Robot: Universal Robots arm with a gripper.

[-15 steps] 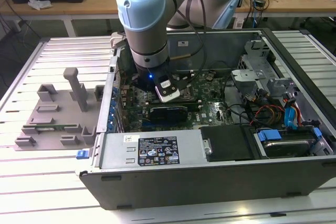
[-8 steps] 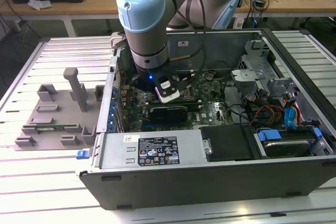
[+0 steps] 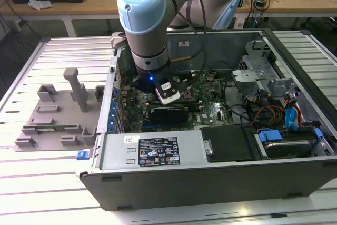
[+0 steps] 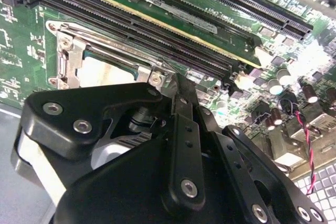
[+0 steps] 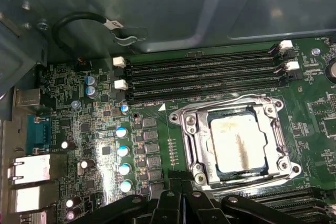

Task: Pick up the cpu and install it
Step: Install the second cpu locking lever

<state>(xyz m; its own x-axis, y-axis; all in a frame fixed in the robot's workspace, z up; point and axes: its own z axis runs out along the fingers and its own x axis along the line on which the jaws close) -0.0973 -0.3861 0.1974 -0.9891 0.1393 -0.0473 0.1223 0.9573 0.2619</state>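
Silver cpu (image 5: 239,142) sits in its socket (image 5: 190,124); hand (image 5: 181,203) above, shut and empty.

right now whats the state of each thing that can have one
cpu: lying flat inside the socket, metal top up, stained
socket frame: around the cpu, chip top uncovered
memory slots: the bank in the first wrist view is empty, white end clips showing
memory stick: seated in a slot, in the second wrist view
computer case: side open, motherboard exposed
tool: just above the board beside the socket, nothing seen in it
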